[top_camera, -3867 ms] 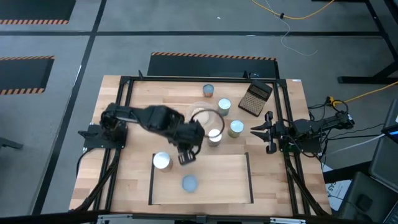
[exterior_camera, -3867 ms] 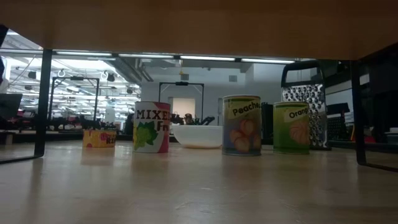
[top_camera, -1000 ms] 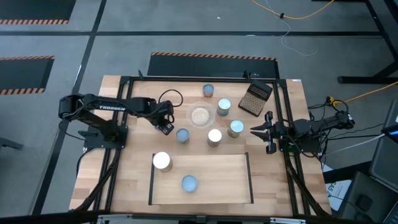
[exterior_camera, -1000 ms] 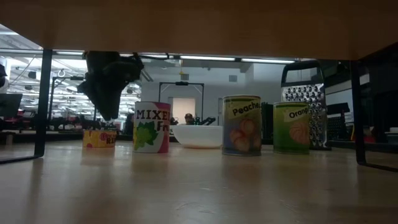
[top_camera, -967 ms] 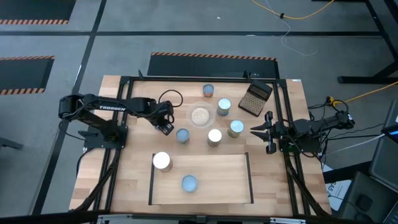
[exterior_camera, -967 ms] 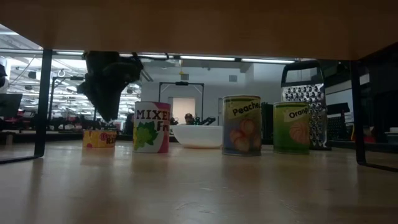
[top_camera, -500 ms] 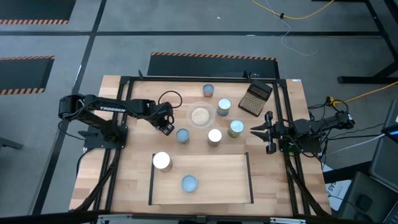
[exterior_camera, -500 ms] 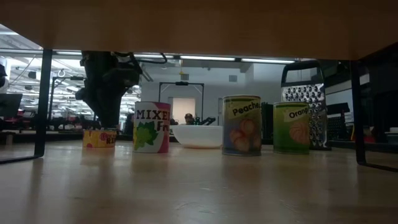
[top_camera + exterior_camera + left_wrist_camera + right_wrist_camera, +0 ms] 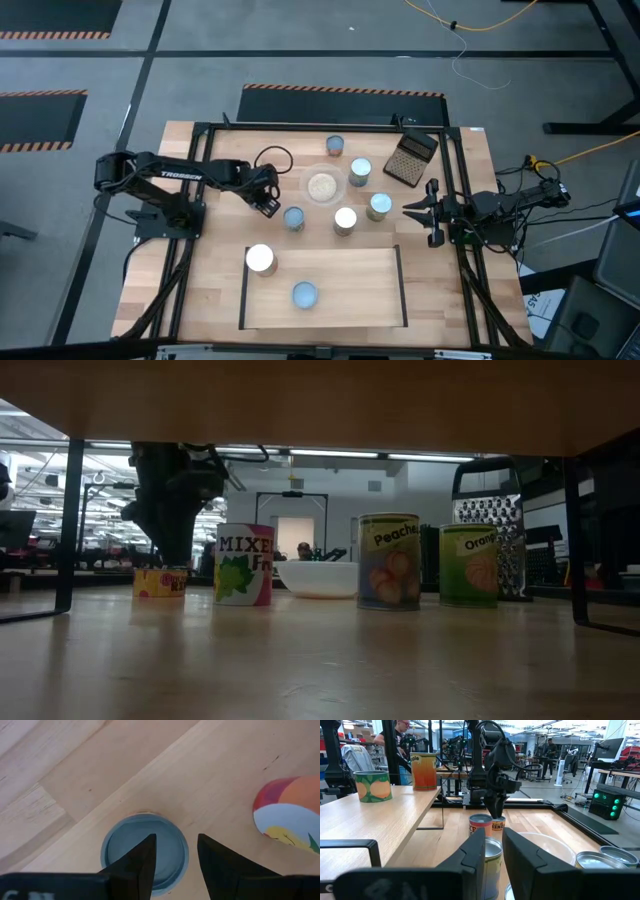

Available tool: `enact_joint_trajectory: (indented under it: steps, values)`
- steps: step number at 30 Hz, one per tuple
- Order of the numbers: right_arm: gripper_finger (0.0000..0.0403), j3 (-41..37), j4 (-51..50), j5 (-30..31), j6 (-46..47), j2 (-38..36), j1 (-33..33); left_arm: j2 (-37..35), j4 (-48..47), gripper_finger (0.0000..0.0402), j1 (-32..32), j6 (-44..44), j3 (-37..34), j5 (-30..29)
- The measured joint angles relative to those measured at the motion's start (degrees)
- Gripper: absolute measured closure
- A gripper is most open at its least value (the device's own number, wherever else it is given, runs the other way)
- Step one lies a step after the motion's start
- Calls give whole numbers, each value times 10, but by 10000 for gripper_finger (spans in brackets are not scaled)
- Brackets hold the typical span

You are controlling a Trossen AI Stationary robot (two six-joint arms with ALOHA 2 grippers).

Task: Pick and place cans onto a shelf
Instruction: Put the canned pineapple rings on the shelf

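Cans: "MIXE… Fr…" [image 9: 244, 564], "Peache…" [image 9: 389, 561], "Oran…" [image 9: 468, 565]; left arm [image 9: 175, 174]: "TROSSEN".

Pale-blue, silvery and white tops are showing on the cans [image 9: 294, 217] across the light blond wood counter [image 9: 215, 290], while the shelf [image 9: 350, 290] is pairing the same light wood with thin black bars. At counter level, one can [image 9: 244, 564] is wearing a white label with green fruit, another [image 9: 389, 561] a green label with peach-coloured fruit, a third [image 9: 468, 565] green with orange segments, and a low tin [image 9: 159, 582] is glowing yellow and red. A white bowl [image 9: 317, 578] is sitting pale against the dark gridded grater [image 9: 411, 158], and orange-and-black hazard stripes [image 9: 340, 91] are edging the grey floor [image 9: 300, 45].
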Motion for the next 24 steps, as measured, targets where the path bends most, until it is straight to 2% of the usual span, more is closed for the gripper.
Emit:
enact_joint_trajectory:
  steps: [8, 13, 24]
  values:
    - [331, 0, 0, 0, 0, 0, 0, 49, 12, 265, 0, 4, 1, 9]
    - [331, 0, 0, 0, 0, 0, 0, 55, 9, 268, -1, 4, 2, 5]
    - [331, 0, 0, 0, 0, 0, 0, 56, -3, 330, -1, 4, 2, 5]
